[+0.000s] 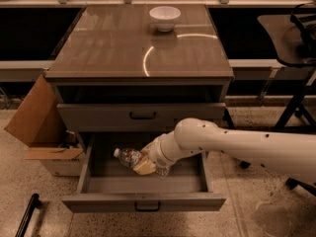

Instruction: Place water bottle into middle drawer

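Inside the middle drawer (98, 202), which stands pulled out toward us, we see the water bottle (127, 156) lying on its side near the drawer's centre, its white cap pointing to the drawer's left wall. We find the gripper (146, 165) down in the drawer too, its jaws closed around the bottle's lower half, the white arm (237, 144) reaching in over the drawer's right wall. Whether the bottle touches the drawer floor we cannot tell. Just above the middle drawer sits the upper drawer (94, 116), shut; higher still, a white bowl (165, 18) rests on the cabinet top (113, 48). Left of the drawer stands a cardboard box (35, 113).
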